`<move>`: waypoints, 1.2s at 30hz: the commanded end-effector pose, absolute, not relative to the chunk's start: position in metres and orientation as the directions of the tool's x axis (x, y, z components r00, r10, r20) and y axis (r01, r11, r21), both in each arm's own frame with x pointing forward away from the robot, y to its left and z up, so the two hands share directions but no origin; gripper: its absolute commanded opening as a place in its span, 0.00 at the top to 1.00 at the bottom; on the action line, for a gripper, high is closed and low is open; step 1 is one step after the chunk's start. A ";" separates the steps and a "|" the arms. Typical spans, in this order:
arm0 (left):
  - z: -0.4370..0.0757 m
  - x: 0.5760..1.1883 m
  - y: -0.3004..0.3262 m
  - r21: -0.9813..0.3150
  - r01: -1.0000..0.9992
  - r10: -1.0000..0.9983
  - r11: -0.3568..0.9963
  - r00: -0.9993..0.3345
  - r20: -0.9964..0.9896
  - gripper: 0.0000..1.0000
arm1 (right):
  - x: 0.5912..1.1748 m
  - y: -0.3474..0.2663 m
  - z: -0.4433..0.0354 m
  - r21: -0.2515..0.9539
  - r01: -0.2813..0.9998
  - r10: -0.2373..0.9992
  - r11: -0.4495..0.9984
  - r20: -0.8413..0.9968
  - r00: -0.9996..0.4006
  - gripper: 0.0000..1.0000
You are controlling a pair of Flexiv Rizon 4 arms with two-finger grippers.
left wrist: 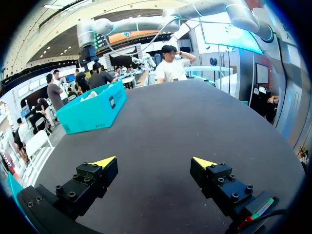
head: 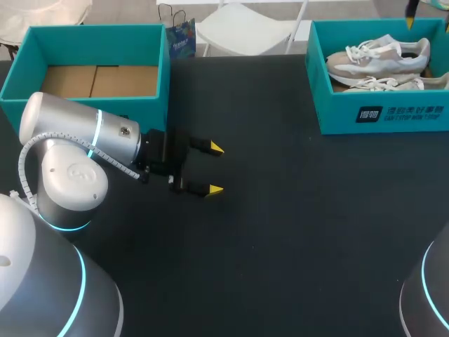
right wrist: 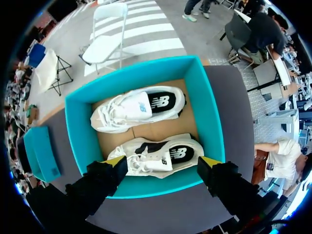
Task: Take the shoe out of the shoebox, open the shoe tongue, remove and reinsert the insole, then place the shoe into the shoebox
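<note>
The teal shoebox (head: 382,116) stands at the table's far right with two white-and-grey shoes in it, one at the back (head: 379,55) and one at the front (head: 384,83). My right gripper (right wrist: 162,161) hangs open high above the box (right wrist: 80,131), and the nearer shoe (right wrist: 161,152) lies below the gap between its fingers, untouched. The second shoe (right wrist: 139,107) lies beyond it. In the head view only the yellow-tipped fingers (head: 410,14) of that gripper show. My left gripper (head: 212,168) is open and empty over the bare table's middle left, also (left wrist: 156,162), pointing toward the shoebox (left wrist: 95,109).
A second teal box (head: 91,31) with a bare cardboard bottom stands at the far left, behind my left arm (head: 84,133); the same box (right wrist: 41,151) shows in the right wrist view. Dark tabletop (head: 295,225) spreads between the two boxes.
</note>
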State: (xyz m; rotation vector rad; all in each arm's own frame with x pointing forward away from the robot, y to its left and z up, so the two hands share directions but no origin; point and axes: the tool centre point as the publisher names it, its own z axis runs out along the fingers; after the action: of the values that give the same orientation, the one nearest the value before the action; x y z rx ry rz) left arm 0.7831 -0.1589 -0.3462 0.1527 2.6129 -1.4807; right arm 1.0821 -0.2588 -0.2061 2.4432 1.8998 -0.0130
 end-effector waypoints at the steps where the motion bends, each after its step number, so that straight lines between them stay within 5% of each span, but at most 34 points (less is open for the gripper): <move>1: -0.346 0.783 -0.160 -0.843 0.154 0.023 0.515 -0.986 -0.166 0.00 | 1.062 -0.255 -0.208 0.147 0.959 0.968 -0.241 -0.034 0.248 0.00; 6: -0.346 0.783 -0.160 -0.843 0.154 0.023 0.515 -0.986 -0.166 0.00 | 1.062 -0.255 -0.208 0.147 0.959 0.968 -0.241 -0.034 0.248 0.00; 11: -0.320 0.807 -0.162 -0.769 -0.229 -0.417 0.598 -0.907 -0.054 0.00 | 1.062 -0.255 -0.208 0.147 0.959 0.968 -0.241 -0.034 0.248 0.00; 16: -0.295 0.839 -0.145 -0.695 -0.552 -0.739 0.460 -0.672 0.045 0.00 | 1.034 -0.239 -0.212 0.056 0.986 0.987 -0.157 -0.014 0.158 0.00; 29: -0.267 0.885 -0.094 -0.726 -0.685 -0.986 0.067 -0.158 0.058 0.00 | 0.946 -0.191 -0.206 0.007 0.999 0.999 -0.033 0.016 0.033 0.00; 36: -0.267 0.886 -0.092 -0.730 -0.681 -0.987 0.065 -0.151 0.053 0.00 | 0.921 -0.179 -0.209 0.028 0.999 1.000 0.020 0.010 -0.020 0.00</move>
State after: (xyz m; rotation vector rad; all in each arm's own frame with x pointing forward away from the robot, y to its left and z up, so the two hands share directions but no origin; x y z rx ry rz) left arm 0.8874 -0.0844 -0.2674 -1.0597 2.3555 -1.2527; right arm 0.9393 -0.1793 -0.2090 2.2250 2.2755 -0.0364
